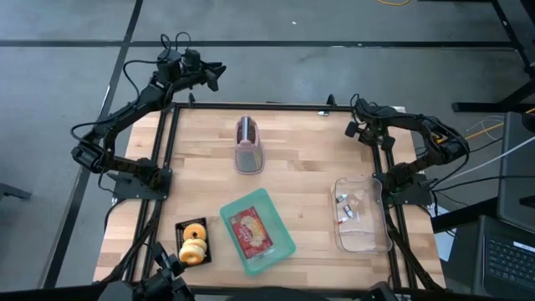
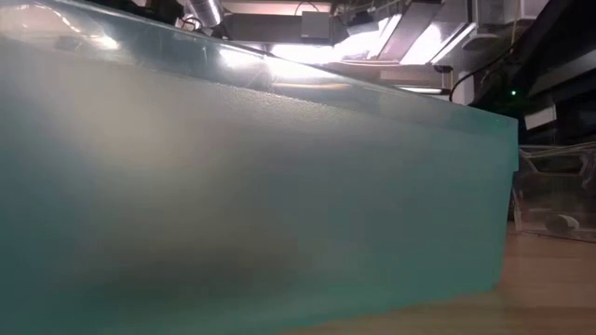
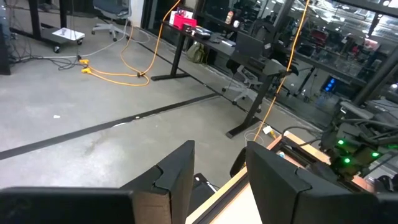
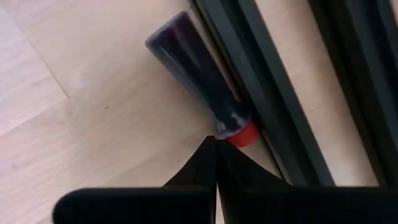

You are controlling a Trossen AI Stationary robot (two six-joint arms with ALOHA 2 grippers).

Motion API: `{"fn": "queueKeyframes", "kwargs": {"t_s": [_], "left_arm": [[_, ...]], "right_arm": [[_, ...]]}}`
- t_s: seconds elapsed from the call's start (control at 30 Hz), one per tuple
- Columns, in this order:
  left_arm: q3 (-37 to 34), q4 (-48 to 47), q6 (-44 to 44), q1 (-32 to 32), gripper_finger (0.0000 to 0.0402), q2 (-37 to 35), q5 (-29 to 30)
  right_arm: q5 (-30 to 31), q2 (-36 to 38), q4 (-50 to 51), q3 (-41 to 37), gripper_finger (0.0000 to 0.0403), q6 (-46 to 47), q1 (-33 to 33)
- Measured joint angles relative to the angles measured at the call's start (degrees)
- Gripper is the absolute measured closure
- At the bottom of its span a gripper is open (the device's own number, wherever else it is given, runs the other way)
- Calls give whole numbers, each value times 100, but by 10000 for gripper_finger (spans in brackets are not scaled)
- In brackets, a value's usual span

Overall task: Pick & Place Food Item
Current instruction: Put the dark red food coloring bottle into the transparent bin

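Note:
A red food packet [image 1: 252, 232] lies in a teal tray [image 1: 280, 249] at the table's near middle. Three doughnuts [image 1: 194, 242] sit on a small black tray at the near left. My left gripper [image 1: 211, 75] is open and empty, beyond the table's far left corner; in its wrist view [image 3: 217, 180] it faces out into the room. My right gripper [image 1: 354, 127] is shut and empty at the table's far right edge. In its wrist view [image 4: 216, 163] it is over a dark cylinder with a red end [image 4: 198, 70] lying by the frame rail.
A pink ribbed holder [image 1: 248, 144] stands at the far middle. A clear plastic bin [image 1: 361, 216] with small items sits at the near right, and shows in the low view [image 2: 551, 200]. The teal tray's wall [image 2: 251, 205] fills most of the low view. Black frame rails edge the table.

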State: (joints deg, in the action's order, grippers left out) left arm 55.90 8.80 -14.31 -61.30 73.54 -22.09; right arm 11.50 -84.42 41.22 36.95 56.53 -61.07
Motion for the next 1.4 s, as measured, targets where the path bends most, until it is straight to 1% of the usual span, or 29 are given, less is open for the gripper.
{"fn": "queueKeyframes", "kwargs": {"t_s": [0.13,0.2,0.27,0.4,0.47,0.57,0.7,0.9,1.0,1.1,1.2,1.27,1.4], "left_arm": [[0,0,-83,0,261,0,-2],[0,0,-86,0,261,0,-2],[0,0,-96,0,261,0,-2],[0,4,-94,0,261,0,7],[0,20,-63,0,261,0,9],[0,15,-55,0,261,0,10],[0,10,-11,0,261,0,11],[0,0,-8,0,261,0,12],[0,0,-9,0,261,0,13],[0,0,-17,0,261,0,11],[0,2,-76,0,261,0,13],[0,1,-83,0,261,0,12],[0,0,-77,0,261,0,13]], "right_arm": [[-192,-51,-128,105,402,5,257],[-585,-54,-390,318,402,3,468],[-645,-40,-418,407,402,135,643],[-356,-53,-877,437,402,536,801],[-323,-53,-910,433,403,607,821],[-32,-53,-1054,432,403,772,796],[214,-53,-1253,432,403,1059,777],[675,-53,-1376,432,403,1064,650],[691,-53,-1417,432,403,1061,648],[411,-32,-1144,432,403,1082,679],[216,114,-596,432,403,1390,916],[223,268,-27,469,403,1647,1131],[488,478,1233,645,403,1979,1391]]}}
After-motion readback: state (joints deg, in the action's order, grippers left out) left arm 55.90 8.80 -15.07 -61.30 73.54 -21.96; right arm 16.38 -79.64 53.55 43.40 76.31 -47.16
